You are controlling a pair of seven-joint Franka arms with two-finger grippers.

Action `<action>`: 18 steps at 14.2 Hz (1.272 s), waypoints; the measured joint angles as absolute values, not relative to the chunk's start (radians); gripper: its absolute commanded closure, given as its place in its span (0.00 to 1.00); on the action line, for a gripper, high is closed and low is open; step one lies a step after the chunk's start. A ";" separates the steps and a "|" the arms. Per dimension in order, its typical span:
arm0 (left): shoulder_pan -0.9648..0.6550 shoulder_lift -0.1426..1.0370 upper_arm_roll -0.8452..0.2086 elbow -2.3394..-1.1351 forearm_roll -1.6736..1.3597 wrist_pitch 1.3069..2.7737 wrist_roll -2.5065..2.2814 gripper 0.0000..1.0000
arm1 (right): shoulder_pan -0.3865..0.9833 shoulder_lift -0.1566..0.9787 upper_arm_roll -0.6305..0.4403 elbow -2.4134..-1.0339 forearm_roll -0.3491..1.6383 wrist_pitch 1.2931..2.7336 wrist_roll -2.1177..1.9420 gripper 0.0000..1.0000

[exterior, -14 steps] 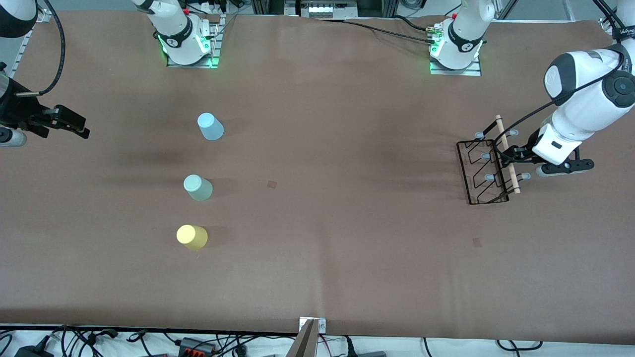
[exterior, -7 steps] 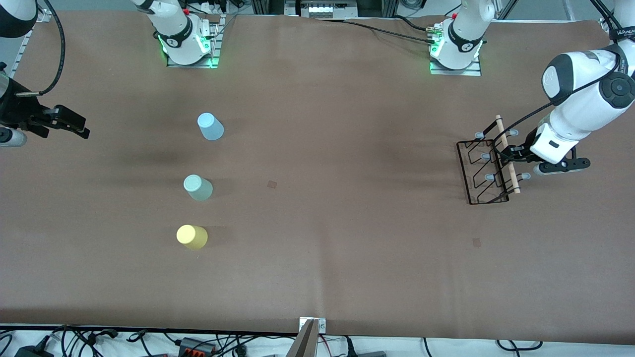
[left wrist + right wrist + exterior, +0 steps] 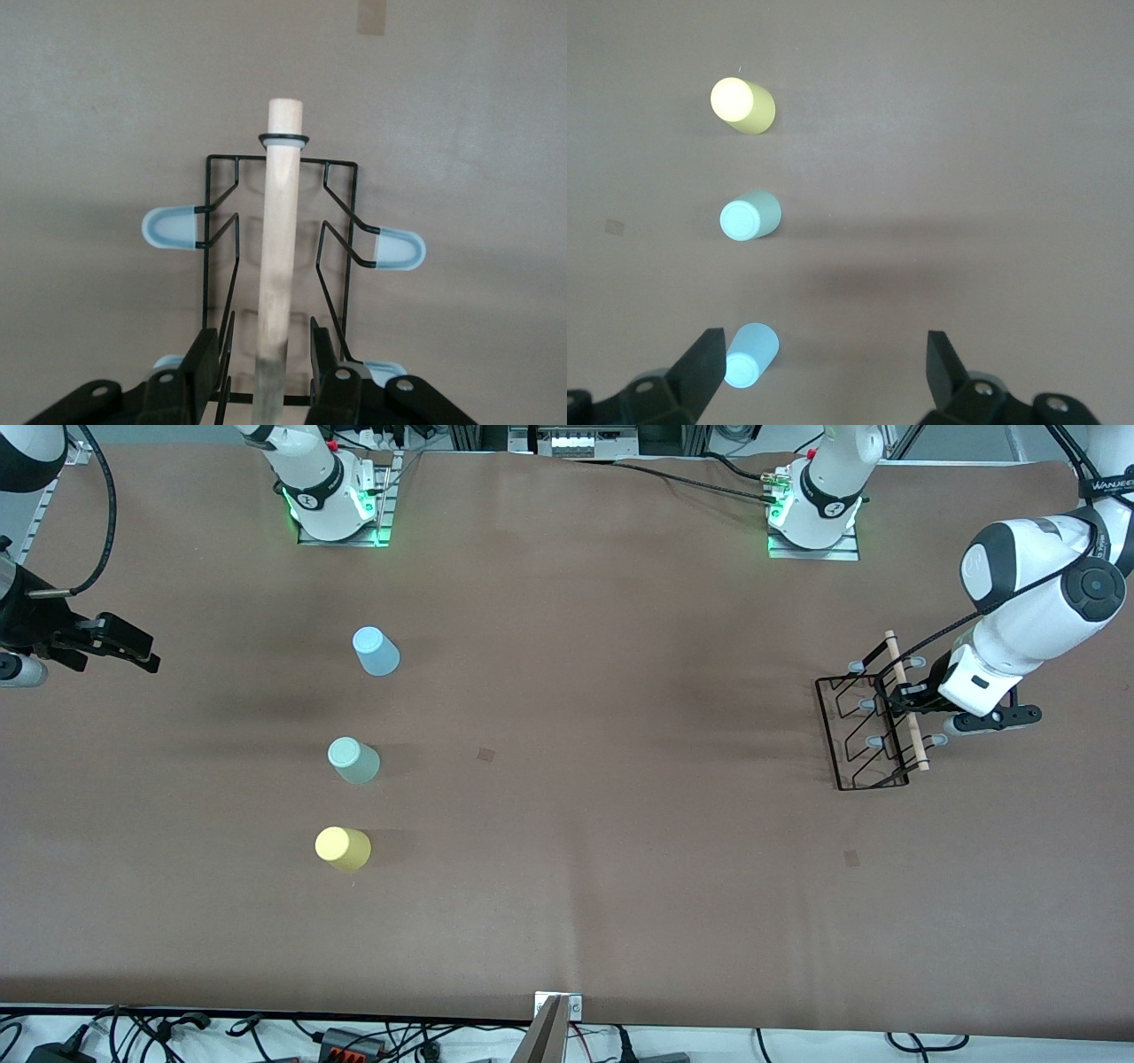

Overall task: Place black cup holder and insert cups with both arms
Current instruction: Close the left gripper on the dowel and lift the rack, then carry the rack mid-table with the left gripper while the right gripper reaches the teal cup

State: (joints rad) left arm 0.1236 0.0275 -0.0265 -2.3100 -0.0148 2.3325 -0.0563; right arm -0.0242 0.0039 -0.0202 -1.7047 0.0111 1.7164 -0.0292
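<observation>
We see one wide brown surface with two white robot arms based along its top edge in the front view.

The left arm reaches down to the one black cup holder, which stands on the surface toward the left arm's end. The holder is a thin wire rack with one light wooden rod along its top. In the front view we count five pale blue-grey peg caps; a sixth we cannot make out. The left gripper sits at the rod, one finger on each side of it. In the left wrist view a sliver of space shows between each of the fingers and the wood, so the jaws stand partly closed around the rod without clearly pinching it.

The right arm waits at its own end of the surface, well apart from the cups. The right gripper hangs with its jaws spread wide and nothing between them.

We count three cups, standing upside down in a row toward the right arm's end. The light blue cup is farthest from the front camera, the mint green cup is in the middle, and the yellow cup is nearest. None touches another.
</observation>
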 measured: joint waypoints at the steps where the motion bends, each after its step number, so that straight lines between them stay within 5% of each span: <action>1: 0.123 0.027 -0.027 -2.310 -0.015 2.333 -0.056 0.87 | -0.024 0.004 -0.020 -1.705 0.011 1.716 -0.029 0.00; 2: 0.123 0.026 -0.027 -2.310 -0.016 2.333 -0.056 0.99 | -0.024 0.004 -0.020 -1.705 0.011 1.716 -0.029 0.00; 10: 0.117 0.005 -0.118 -2.273 -0.021 2.303 -0.107 1.00 | 0.014 0.102 -0.008 -1.710 0.011 1.736 -0.029 0.00; 14: 0.112 0.025 -0.265 -2.084 -0.024 2.162 -0.290 1.00 | 0.099 0.245 -0.002 -1.701 0.015 1.794 -0.028 0.00; 18: 0.087 0.186 -0.509 -1.799 -0.026 2.057 -0.588 1.00 | 0.160 0.365 -0.001 -1.693 0.015 1.869 0.034 0.00</action>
